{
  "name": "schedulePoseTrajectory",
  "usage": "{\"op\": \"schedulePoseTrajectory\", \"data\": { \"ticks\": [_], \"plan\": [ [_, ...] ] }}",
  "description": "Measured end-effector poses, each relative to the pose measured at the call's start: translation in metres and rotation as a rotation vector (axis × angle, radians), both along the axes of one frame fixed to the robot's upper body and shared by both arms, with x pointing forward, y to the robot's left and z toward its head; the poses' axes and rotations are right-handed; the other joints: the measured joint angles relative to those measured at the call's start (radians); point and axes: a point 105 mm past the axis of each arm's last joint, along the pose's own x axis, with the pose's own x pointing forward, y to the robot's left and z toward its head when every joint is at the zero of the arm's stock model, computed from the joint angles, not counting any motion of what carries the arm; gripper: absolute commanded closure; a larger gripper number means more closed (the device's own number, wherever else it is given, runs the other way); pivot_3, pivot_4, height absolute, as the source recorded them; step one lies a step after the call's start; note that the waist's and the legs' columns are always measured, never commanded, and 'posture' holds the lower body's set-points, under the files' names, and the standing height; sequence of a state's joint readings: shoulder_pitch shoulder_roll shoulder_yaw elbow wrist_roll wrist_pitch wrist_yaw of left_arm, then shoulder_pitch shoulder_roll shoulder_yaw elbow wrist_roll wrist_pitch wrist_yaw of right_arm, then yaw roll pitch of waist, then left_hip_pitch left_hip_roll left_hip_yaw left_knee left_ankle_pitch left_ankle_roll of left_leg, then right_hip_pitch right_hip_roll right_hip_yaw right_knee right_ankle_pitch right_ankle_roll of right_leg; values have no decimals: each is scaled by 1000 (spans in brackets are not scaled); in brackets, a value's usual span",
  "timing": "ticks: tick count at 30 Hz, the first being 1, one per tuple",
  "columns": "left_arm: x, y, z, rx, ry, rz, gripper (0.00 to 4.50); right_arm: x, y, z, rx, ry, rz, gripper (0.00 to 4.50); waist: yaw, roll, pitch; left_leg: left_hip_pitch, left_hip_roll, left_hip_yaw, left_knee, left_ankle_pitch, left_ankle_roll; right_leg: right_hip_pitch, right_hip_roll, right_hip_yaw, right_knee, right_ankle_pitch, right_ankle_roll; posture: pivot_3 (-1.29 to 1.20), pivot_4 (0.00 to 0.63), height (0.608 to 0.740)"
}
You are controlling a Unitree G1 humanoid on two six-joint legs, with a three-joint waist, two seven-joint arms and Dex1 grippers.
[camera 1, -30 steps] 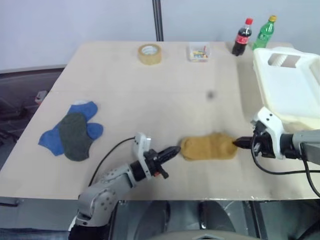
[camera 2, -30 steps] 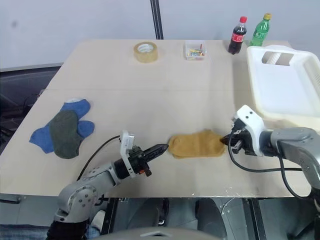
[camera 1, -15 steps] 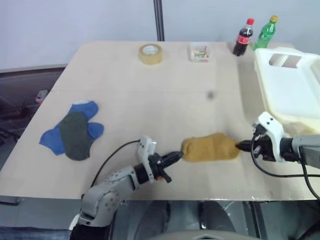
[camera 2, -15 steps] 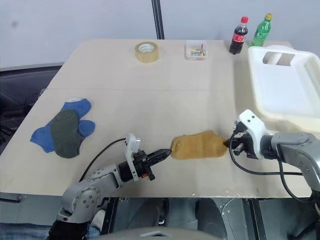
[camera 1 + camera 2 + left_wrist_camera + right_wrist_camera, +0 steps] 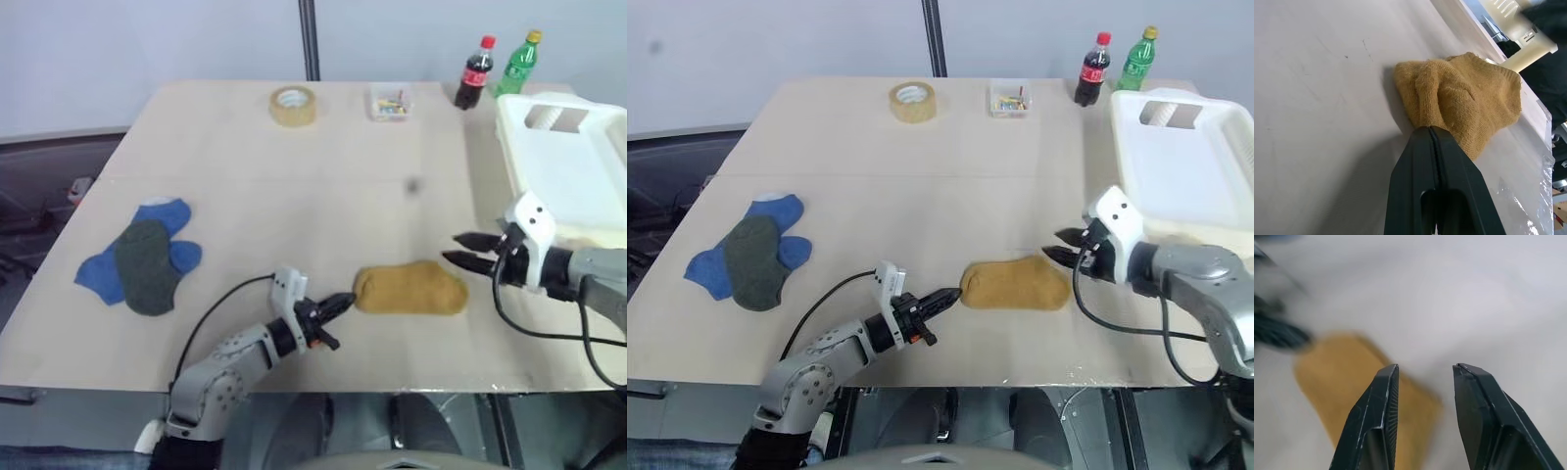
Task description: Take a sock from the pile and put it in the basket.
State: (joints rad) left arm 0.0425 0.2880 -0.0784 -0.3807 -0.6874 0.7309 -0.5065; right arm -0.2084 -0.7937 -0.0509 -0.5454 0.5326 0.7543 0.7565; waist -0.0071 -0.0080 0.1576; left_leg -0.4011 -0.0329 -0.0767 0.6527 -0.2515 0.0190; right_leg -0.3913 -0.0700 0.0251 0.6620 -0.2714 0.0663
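A mustard-yellow sock lies flat near the table's front edge, apart from the pile of blue and dark grey socks at the left. My left gripper is shut, its tips touching the sock's left end. Whether cloth is pinched between them I cannot tell. My right gripper is open with nothing between its fingers, hovering just above and beyond the sock's right end. The cream-white basket stands at the right edge of the table, behind the right gripper.
At the back of the table stand a tape roll, a small clear box of coloured bits, a cola bottle and a green bottle. The table's front edge runs close below both grippers.
My right gripper, shut at the sock's right end before, has opened and risen off it. The sock stays where it was. The left gripper has hardly moved.
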Motion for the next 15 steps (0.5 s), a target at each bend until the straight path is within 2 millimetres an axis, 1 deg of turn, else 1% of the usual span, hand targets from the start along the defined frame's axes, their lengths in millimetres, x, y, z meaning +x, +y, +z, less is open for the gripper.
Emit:
{"op": "schedulePoseTrajectory", "data": {
  "ticks": [1,2,3,5,6,10,12,14,15],
  "plan": [
    [0,0,0,1,-1,0,4500,-3,6,-14,-8,16,23,2702,0,0,0,0,0,0,0,0,0,0,0,0,0,0,0,0,150,738],
    [0,0,0,2,-2,0,4500,-4,9,-22,-10,32,28,2702,0,0,0,0,0,0,0,0,0,0,0,0,0,0,0,0,150,738],
    [1,0,0,7,-5,1,4500,-4,11,-36,-23,52,30,2702,0,0,0,0,0,0,0,0,0,0,0,1,0,0,0,0,150,738],
    [2,1,0,19,-14,5,4500,-5,9,-67,-92,99,32,2702,-1,0,0,2,0,0,0,0,0,1,0,1,1,0,0,0,150,738],
    [3,1,1,20,-17,6,4500,-5,8,-73,-107,107,33,2702,-1,0,0,2,0,0,0,0,0,1,0,1,1,0,0,0,150,738],
    [4,2,0,30,-25,13,4500,2,10,-77,-106,88,13,2702,-5,0,0,6,1,0,0,0,0,5,0,0,0,0,0,0,150,738],
    [5,4,2,20,-21,29,3956,3,10,-79,-107,89,9,2589,-5,-1,-1,7,1,-1,0,0,0,6,0,0,0,0,0,0,150,738],
    [6,8,2,23,-22,38,3266,3,11,-79,-116,86,11,2589,-5,-1,-1,7,1,-1,1,0,0,7,0,0,0,0,0,0,150,738],
    [7,11,2,29,-24,39,2800,4,11,-79,-118,87,12,2589,-5,-1,-1,8,1,-1,1,0,0,7,0,0,0,0,0,0,150,738]
  ]
}}
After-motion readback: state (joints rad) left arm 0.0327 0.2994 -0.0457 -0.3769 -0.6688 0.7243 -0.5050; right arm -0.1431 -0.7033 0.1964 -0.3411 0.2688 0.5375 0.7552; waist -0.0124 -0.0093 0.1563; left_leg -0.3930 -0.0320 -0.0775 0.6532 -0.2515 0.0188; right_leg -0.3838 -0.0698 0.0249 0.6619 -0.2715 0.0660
